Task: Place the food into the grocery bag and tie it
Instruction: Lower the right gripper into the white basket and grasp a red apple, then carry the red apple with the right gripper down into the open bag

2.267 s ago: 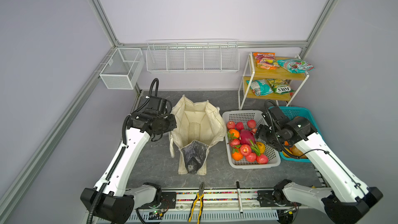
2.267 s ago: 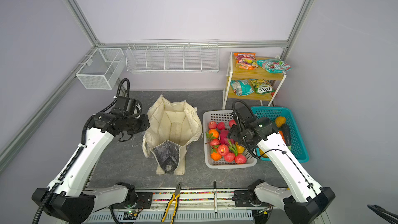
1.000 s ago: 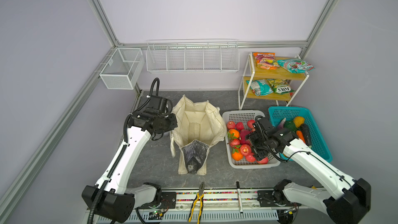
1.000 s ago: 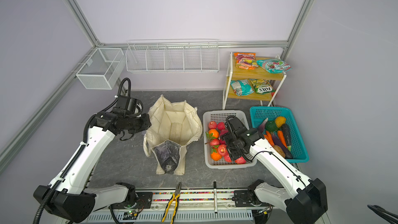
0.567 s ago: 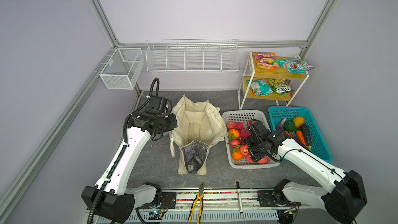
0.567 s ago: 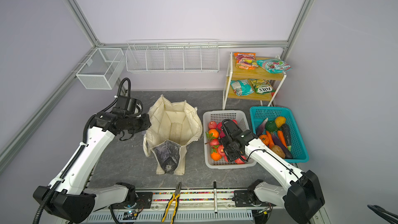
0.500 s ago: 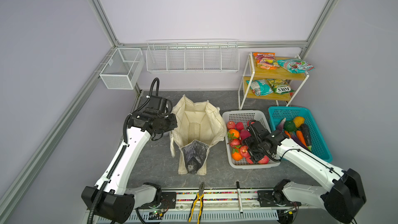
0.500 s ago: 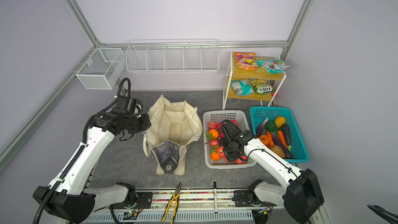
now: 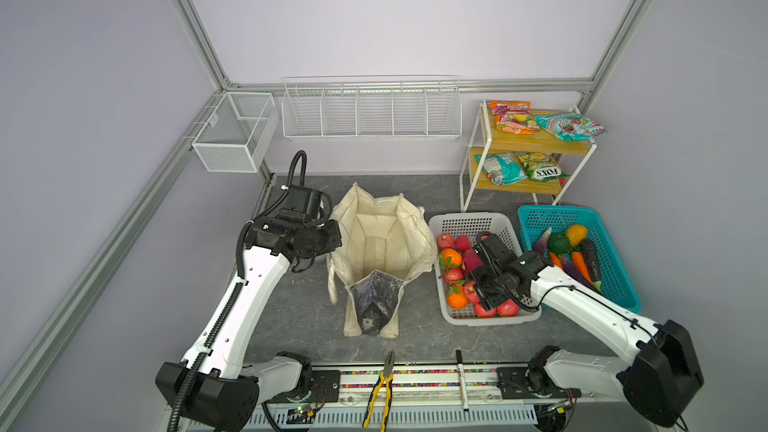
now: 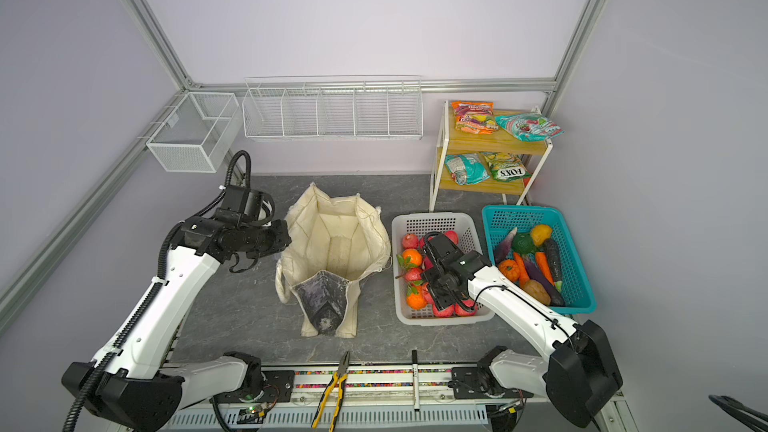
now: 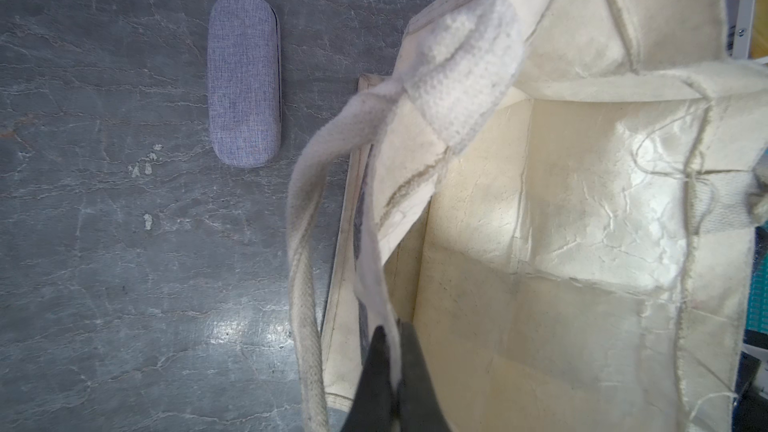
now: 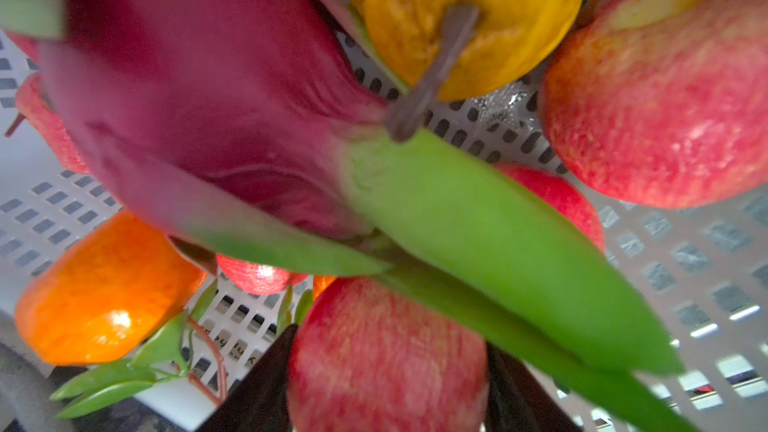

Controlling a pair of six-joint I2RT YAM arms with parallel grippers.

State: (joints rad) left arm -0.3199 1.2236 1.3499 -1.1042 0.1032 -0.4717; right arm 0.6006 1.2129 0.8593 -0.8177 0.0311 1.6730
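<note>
Two arms are at work, and I read them differently. My left gripper (image 11: 390,328) is clenched on the rim of the canvas tote (image 9: 382,243) at the bag's 9 o'clock edge, holding the mouth open. I see nothing inside the bag.

My right gripper (image 12: 390,336) is down in the white perforated basket (image 9: 469,218), which sits at 3 o'clock of the tote. Its dark fingers (image 12: 257,392) stand on either side of a red apple (image 12: 386,367) at the basket's 6 o'clock end. I cannot tell whether they are biting or only flanking it; the apple rests among the other fruit.

My worries:
- **Snagged scale:** A green scale of the dragon fruit (image 12: 199,89) lies across the apple just beside one finger. If the pinch traps it, I expect the dragon fruit to be dragged up too.
- **Slipping apple:** The apple is round and glossy, so an off-centre squeeze could squirt it against the yellow fruit (image 12: 465,6).
- **Thin hold on the bag:** The tote hangs from a thin pinch of cloth. If that slips, the mouth would slump, and its 6 o'clock wall sags low as it is.
</note>
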